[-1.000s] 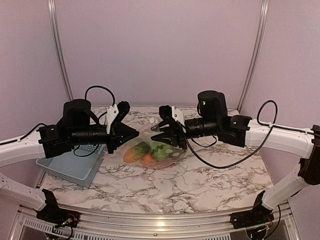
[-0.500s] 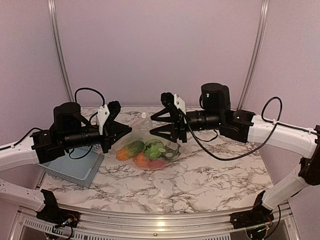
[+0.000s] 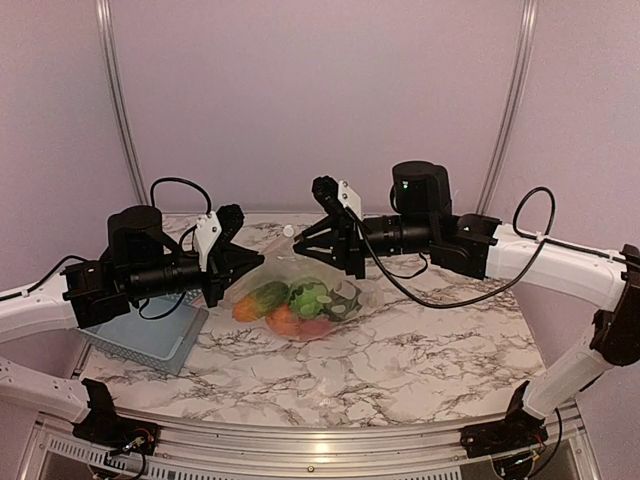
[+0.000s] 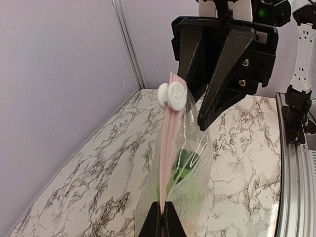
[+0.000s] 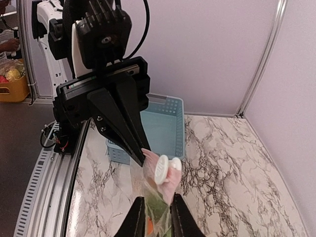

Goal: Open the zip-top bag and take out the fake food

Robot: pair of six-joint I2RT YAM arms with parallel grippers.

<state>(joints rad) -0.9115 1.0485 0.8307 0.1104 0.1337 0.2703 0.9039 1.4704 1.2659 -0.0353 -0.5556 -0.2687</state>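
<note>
**Right tool closing in on the bag top; zip not yet run**

Surface [image 3: 420,370]: marble. Blue basket [image 3: 140,335] sits at the left edge, not in play.

Arms: over the last second the left arm has pulled back toward the left edge, and it has barely moved in the last half second. The right arm lifted off the bag and now reaches in from the right edge again, a little higher.

Left tool [image 4: 162,219]: fingers pressed together, pinching the pink zip strip [image 4: 167,163] and holding that edge up off the surface.

Right tool [image 5: 157,207]: spread wide half a second ago, narrower now. The fingers stand apart and straddle the raised top edge. No squeeze on it is visible.

Zip-top bag [image 3: 355,295]: belly hangs in the air above the surface. It has shifted left with the left arm.

Fake food [image 3: 300,305]: green, orange and red pieces, all inside the film.

Slider [image 4: 173,95]: white, on the strip between the two tools.

Reading: the bag looks shut, so the opening step is in hand. The right tool appears to be lining up on the slider or the strip beside it. Nothing has been removed.
</note>
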